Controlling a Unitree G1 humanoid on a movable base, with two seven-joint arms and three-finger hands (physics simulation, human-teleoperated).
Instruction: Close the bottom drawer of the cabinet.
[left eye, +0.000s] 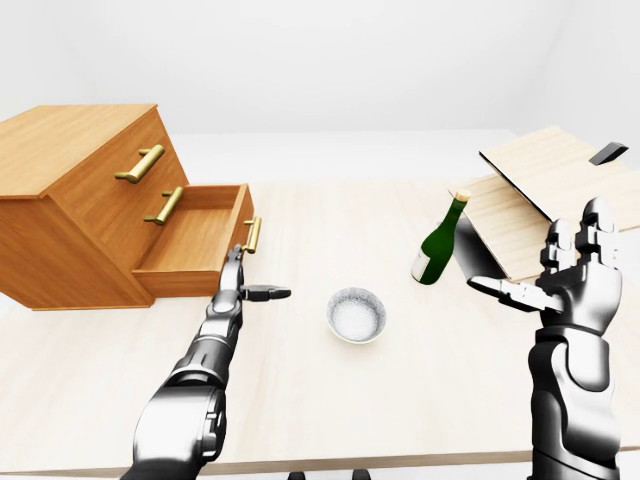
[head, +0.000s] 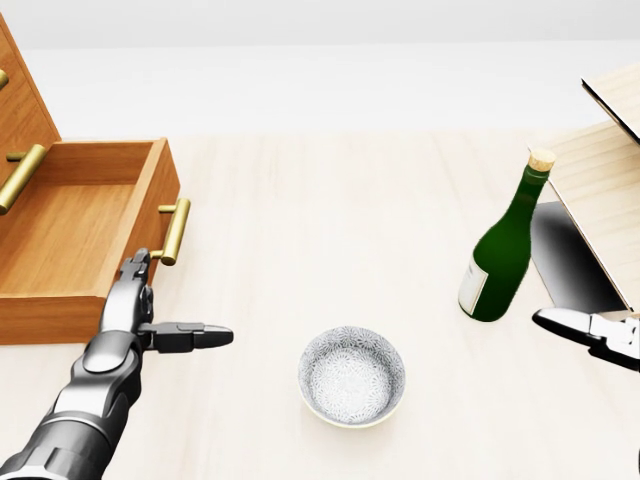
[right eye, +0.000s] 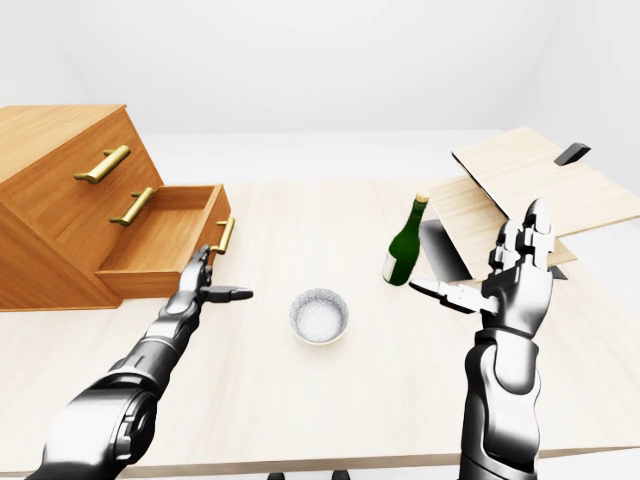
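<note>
Two hands: both were in view, and neither held anything.
Left hand (head: 140, 310): reached out toward the drawer's front panel, fingers straight and spread, thumb pointing to the head view's right; the fingertips (head: 137, 262) stood just beside the panel's lower corner (whether they touched it could not be told).
Right hand (right eye: 515, 272): raised upright at the right of the right-eye view, palm turned toward the bottle, fingers apart and extended, well clear of everything on the table.
Bottom drawer (left eye: 195, 240): pulled out of the cabinet, its bare wooden floor showing, at the left of the left-eye view.
Drawer handle (head: 175, 231): a brass bar on the outer face of the panel, just above the left hand in the head view.
Cabinet (left eye: 70, 190): wooden, resting on the table at the left; two more brass handles showed on the face above the open drawer.
Bowl (head: 352, 376): patterned grey-white, upright, near the table's middle, to the right of the left hand and apart from it.
Bottle (head: 503, 244): dark green with a cork and a pale label, standing upright between the bowl and the wooden boards.
Wooden boards (left eye: 545, 180): light planks propped at a slant at the right, beside the bottle.
Table (head: 330, 220): pale wood, carrying all of it.
</note>
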